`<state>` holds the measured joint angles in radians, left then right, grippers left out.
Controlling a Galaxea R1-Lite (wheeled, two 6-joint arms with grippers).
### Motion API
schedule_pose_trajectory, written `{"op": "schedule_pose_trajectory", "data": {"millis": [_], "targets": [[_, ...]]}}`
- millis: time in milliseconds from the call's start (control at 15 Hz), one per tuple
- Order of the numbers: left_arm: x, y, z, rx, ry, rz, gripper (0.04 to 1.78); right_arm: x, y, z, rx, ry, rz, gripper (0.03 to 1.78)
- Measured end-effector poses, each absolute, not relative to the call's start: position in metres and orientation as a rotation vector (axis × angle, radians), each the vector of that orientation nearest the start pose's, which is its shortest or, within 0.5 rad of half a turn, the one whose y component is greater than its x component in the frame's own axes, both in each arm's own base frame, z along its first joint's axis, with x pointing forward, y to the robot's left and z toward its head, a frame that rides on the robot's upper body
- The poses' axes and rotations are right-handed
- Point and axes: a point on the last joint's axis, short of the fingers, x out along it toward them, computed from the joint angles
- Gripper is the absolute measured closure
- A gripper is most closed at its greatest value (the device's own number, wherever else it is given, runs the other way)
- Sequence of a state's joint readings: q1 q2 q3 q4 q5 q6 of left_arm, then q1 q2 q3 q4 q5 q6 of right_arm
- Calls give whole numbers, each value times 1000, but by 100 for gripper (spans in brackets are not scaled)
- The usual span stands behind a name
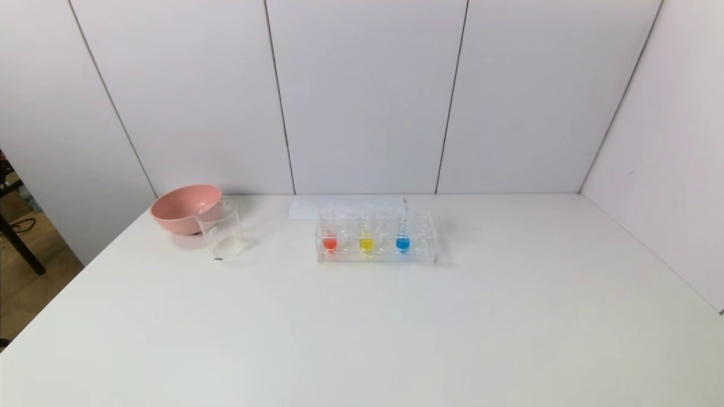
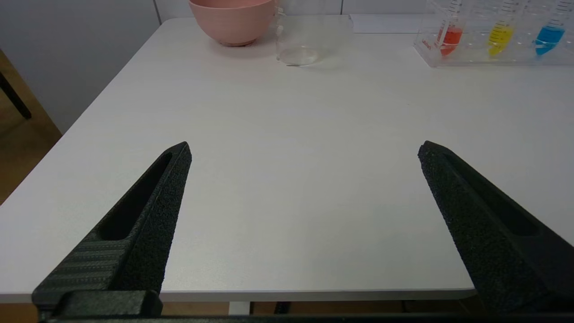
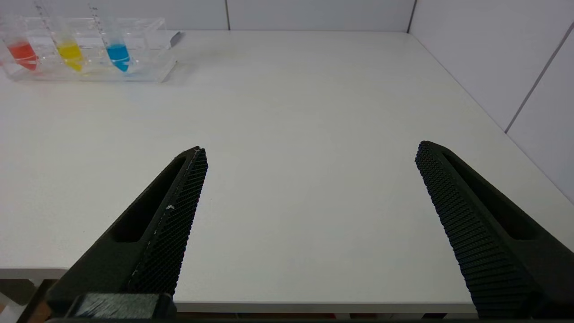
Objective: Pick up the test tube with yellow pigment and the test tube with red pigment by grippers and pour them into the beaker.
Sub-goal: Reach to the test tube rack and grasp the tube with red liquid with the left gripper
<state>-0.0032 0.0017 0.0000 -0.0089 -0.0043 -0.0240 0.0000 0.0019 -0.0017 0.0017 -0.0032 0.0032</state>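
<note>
The slim clear yellow-tipped test tube [image 1: 366,237], centre frame beside its red-tipped neighbour [image 1: 330,237], risks a mis-grab; the left gripper [image 2: 305,150] and right gripper [image 3: 309,150] both gape empty.

Red [image 1: 330,242], yellow [image 1: 366,242], blue tubes [image 1: 403,242] in rack [image 1: 424,257], beaker [image 1: 222,230] nr pink bowl [image 1: 180,208]

The scene is viewed from above and in front by the head camera, which is tilted down over the white table [image 1: 362,339] toward the back wall, with the clear rack [image 1: 376,240] seen far off near the middle. The left wrist camera is set low at the table's near edge behind the left gripper [image 2: 305,150], facing the pink bowl [image 2: 233,20] and beaker [image 2: 298,40]. The right wrist camera is likewise set low behind the right gripper [image 3: 309,150]; the rack is shared by all three views.
</note>
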Motion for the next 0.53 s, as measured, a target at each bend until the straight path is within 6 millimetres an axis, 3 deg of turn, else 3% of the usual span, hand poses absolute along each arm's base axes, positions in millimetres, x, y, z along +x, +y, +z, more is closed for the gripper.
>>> {"op": "schedule_pose_trajectory", "data": {"millis": [533], "targets": [[-23,0,76,-5,-7,-8,5,-23,0,76,3,2,-3,11]]}}
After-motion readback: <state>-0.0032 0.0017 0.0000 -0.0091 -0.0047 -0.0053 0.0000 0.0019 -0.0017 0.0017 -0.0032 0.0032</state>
